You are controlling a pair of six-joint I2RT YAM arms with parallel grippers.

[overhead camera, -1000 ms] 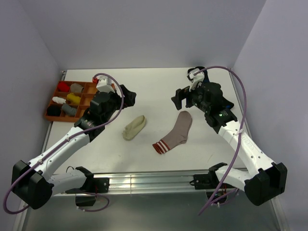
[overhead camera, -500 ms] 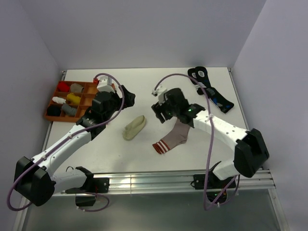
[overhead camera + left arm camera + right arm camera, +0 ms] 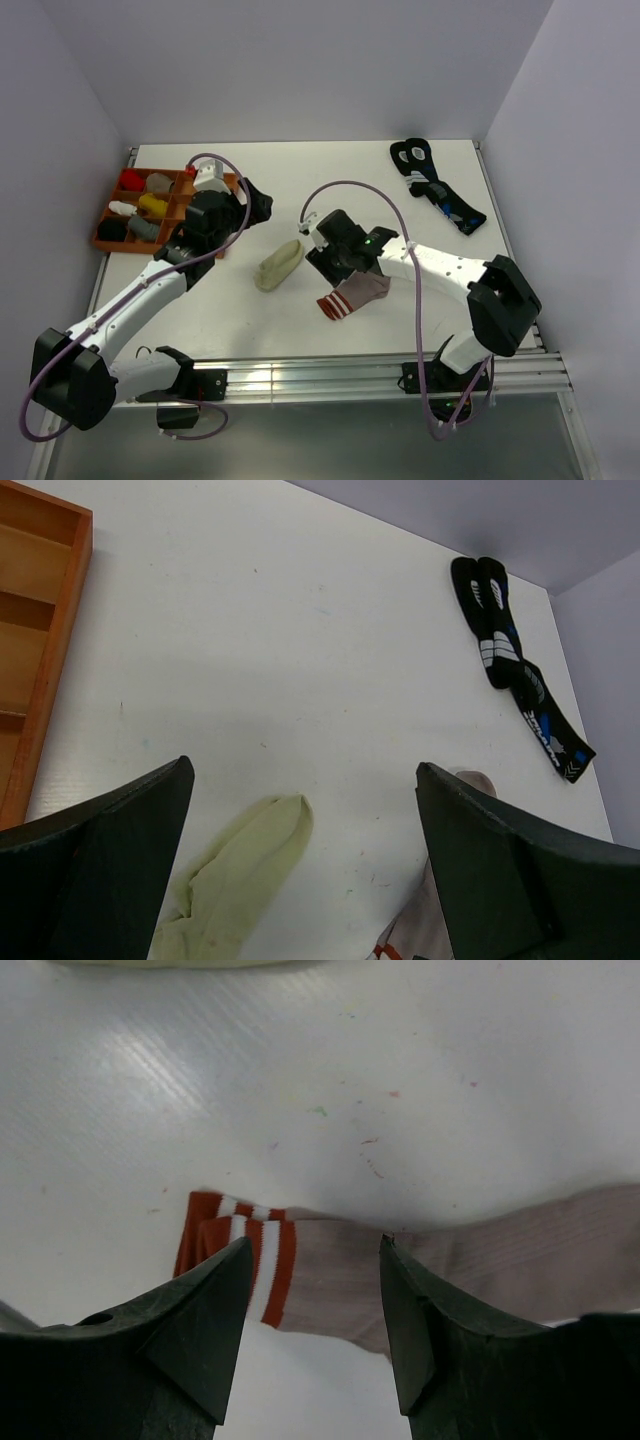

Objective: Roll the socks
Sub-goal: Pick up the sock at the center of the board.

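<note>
Between the right fingers (image 3: pixel 205 1330), which stand apart, the taupe sock (image 3: pixel 340 1280) lies flat on the desk (image 3: pixel 400 1080), its striped cuff (image 3: pixel 250 1250) beside one finger; contact is hard to judge. Well below the wide-spread, empty left fingers (image 3: pixel 110 860) lies the cream sock (image 3: pixel 240 865). Far beyond them, black socks (image 3: pixel 510 670) lie by the desk's far edge.

Your left arm (image 3: pixel 130 300) and right arm (image 3: pixel 445 263) wear white shells with black joints; purple cable (image 3: pixel 350 185) loops off each wrist; a green light (image 3: pixel 371 240) glows behind the right claw (image 3: pixel 328 268).
</note>
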